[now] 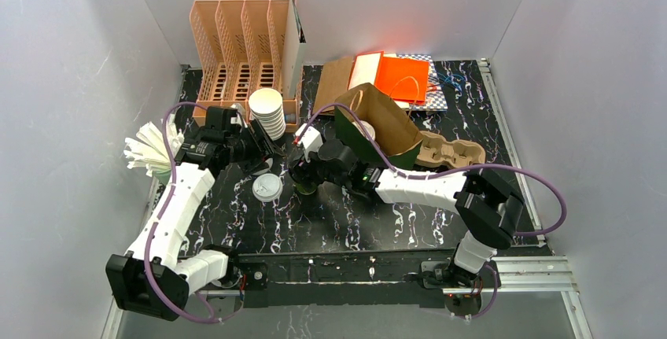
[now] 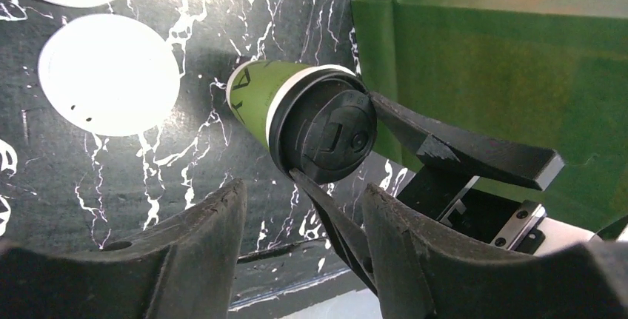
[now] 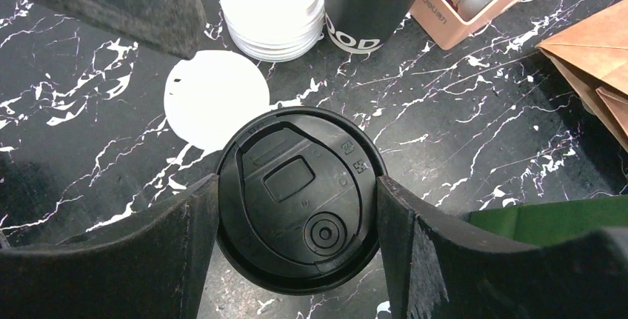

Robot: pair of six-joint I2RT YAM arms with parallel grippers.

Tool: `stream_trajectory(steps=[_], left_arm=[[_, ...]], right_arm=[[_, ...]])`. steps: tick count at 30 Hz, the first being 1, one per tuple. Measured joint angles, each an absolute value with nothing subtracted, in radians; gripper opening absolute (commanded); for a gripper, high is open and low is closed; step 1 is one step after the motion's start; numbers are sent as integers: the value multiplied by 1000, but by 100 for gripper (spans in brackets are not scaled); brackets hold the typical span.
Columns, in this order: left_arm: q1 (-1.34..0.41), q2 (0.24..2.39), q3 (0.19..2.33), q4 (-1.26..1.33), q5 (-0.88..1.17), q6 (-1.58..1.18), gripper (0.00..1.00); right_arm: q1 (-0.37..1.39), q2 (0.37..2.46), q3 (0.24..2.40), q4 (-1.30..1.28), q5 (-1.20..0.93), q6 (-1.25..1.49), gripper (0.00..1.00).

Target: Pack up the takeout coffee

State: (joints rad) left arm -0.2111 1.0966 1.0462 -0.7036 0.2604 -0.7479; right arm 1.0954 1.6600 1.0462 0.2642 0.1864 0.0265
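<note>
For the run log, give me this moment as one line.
right gripper closed on green cup, black lid on | left gripper open, empty | green bag beside cup

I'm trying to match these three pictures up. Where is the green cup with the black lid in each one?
Top view: the green cup stands just left of centre.
Left wrist view: the cup is mid-picture, seen from its side.
Right wrist view: low centre, only its black lid shows.
Shared landmark: the loose white lid lying beside it.
</note>
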Motion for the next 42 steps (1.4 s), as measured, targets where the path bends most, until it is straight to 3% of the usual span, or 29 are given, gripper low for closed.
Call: stream_trajectory(steps=[8, 15, 24, 31, 42], left_arm=[[-211, 1124, 1026, -676, 316, -720, 50], [-211, 1128, 1020, -655, 325, -715, 47], [-211, 1139, 1007, -637, 329, -715, 45], [-211, 1139, 997, -627, 329, -718, 33], [-211, 1138, 989, -615, 306, -735, 26]], right_arm=[[1095, 1660, 1035, 285, 204, 49, 73], [1095, 1660, 1032, 287, 220, 63, 97], [1095, 1660, 1047, 246, 241, 66, 98], [1095, 1660, 1119, 182, 234, 52, 94], [1095, 1694, 1263, 17, 222, 50, 98]])
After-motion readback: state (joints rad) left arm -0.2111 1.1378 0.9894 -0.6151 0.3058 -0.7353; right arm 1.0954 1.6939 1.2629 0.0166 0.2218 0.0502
